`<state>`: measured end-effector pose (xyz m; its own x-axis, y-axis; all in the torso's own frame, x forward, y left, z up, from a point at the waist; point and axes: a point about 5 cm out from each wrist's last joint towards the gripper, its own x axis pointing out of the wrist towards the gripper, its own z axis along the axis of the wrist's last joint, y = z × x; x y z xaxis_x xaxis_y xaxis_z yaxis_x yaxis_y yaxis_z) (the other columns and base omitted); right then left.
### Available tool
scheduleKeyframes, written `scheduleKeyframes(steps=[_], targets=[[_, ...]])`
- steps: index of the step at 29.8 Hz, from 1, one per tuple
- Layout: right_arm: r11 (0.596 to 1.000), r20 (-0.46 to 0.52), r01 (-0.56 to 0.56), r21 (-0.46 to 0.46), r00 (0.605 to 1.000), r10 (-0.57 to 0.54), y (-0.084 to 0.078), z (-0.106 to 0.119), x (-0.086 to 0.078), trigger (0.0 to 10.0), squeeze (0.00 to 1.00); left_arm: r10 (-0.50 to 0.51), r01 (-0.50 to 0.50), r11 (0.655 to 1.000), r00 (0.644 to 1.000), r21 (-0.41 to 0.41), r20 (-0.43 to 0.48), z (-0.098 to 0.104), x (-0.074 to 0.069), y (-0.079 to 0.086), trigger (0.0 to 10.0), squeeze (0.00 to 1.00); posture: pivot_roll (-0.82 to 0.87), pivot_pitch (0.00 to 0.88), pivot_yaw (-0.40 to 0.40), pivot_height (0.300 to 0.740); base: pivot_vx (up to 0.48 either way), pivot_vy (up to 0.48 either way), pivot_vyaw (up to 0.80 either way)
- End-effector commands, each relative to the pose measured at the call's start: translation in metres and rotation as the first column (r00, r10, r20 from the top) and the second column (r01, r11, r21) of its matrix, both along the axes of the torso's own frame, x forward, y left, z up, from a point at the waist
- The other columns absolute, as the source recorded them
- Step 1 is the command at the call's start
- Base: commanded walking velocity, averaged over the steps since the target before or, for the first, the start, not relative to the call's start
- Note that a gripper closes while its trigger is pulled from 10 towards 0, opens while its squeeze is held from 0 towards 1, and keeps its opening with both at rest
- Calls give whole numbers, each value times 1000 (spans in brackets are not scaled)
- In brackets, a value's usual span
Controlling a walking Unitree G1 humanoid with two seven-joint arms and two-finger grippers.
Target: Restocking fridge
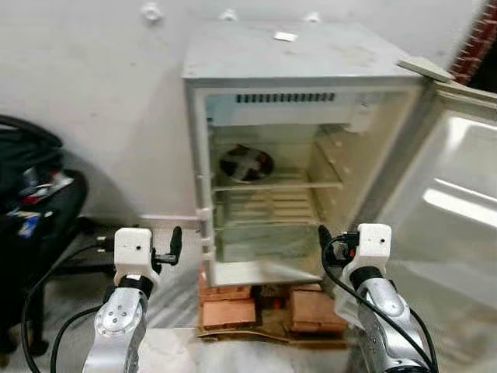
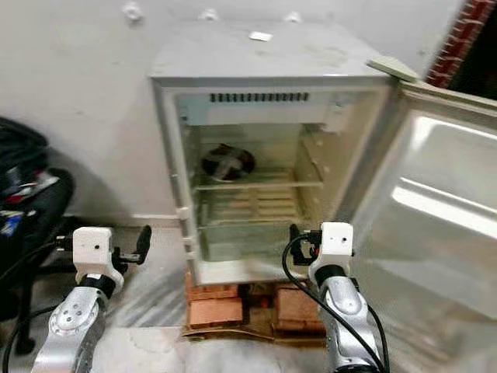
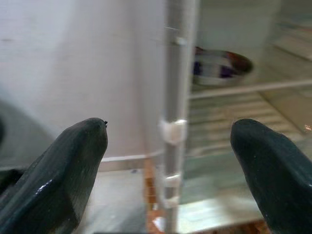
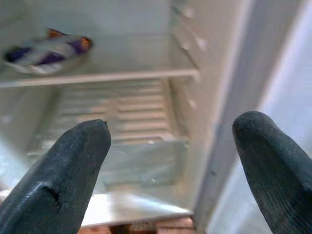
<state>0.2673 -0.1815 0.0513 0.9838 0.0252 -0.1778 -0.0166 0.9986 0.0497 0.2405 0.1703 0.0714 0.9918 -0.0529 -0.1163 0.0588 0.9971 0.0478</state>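
A small fridge (image 1: 303,62) stood against the pale wall on a stack of bricks (image 1: 229,311), its door (image 1: 454,202) swung wide open to the robot's right. On the upper shelf (image 1: 276,185), toward the left, lay a purple-and-white packet. The lower shelf and the clear drawer (image 1: 264,241) beneath it looked bare. The left gripper (image 1: 172,247) hovered outside the fridge's left edge, its fingers (image 3: 63,170) spread apart and holding nothing. The right gripper (image 1: 330,242) hovered before the fridge's lower right corner, fingers (image 4: 68,170) likewise spread and empty. A dark chair (image 1: 39,202) with clutter stood at the far left.
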Motion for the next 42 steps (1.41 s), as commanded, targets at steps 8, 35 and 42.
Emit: scheduleKeyframes(steps=[8, 35, 42], targets=[[1000, 10, -21, 6, 1000, 21, 3, 1, 5, 10000, 0, -29, 29, 1000, 999, -8, -17, -5, -3, -8, 10000, 0, 84, 0, -22, 740, -192, -364, 0], [998, 5, -64, 17, 998, 64, 8, -1, 8, 10000, 0, -50, 51, 999, 998, 7, -25, -8, -1, -13, 10000, 0, 77, 0, -23, 740, -88, -416, 0], [998, 6, -60, 18, 998, 60, 7, -1, 7, 10000, 0, -52, 52, 999, 998, 12, -29, -9, -1, -13, 10000, 0, 73, 0, -22, 740, 0, -427, 0]])
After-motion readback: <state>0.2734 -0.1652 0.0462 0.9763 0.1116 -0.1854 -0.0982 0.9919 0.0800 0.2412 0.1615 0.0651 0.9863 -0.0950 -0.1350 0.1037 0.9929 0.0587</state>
